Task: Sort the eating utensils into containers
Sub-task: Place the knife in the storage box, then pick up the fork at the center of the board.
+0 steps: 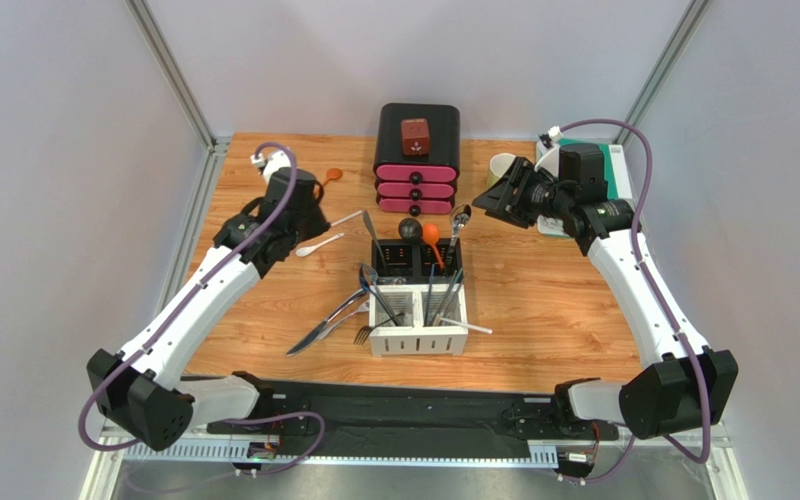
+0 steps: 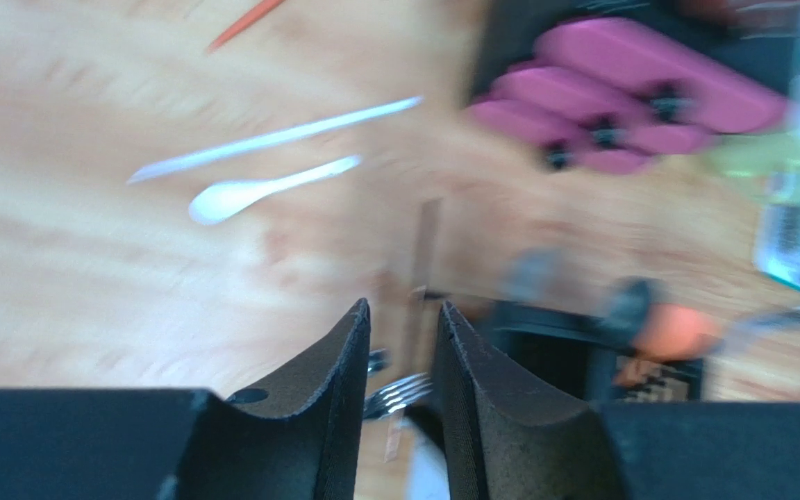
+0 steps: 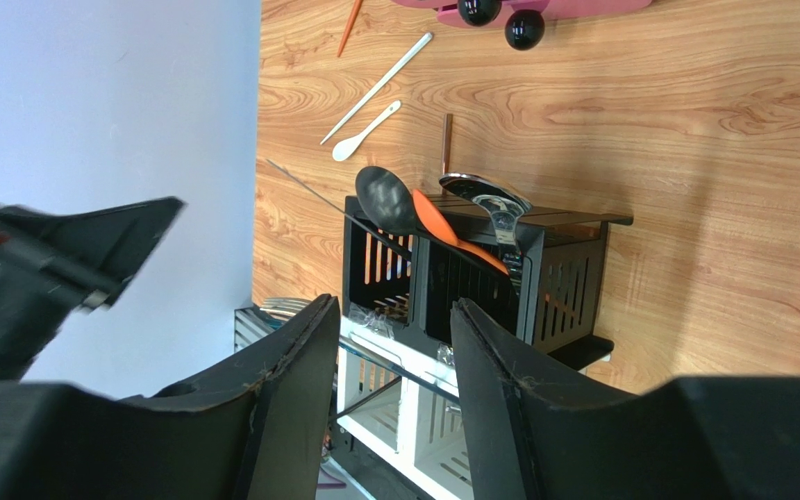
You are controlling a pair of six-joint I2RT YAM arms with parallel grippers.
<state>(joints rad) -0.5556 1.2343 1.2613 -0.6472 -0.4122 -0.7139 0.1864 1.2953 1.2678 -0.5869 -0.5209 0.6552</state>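
The white-and-black four-compartment caddy point(image 1: 418, 340) stands mid-frame holding utensils. A white plastic spoon point(image 2: 269, 188) lies loose upper left, so the left gripper point(image 2: 402, 313) moves fast near it, jaws apart, empty. The right gripper point(image 3: 394, 307) waits apart, empty.

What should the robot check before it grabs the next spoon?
1. Nothing in the left gripper: ok, jaws apart, empty.
2. The caddy upright: ok.
3. The right gripper out of the way: ok, open, empty, off to the caddy's right.
4. The white spoon free to pick: ok, flat on the table, touching nothing.
5. Left wrist view sharp: not ok, blurred.
6. Everything sorted: not ok, metal utensils lie loose left of the caddy.
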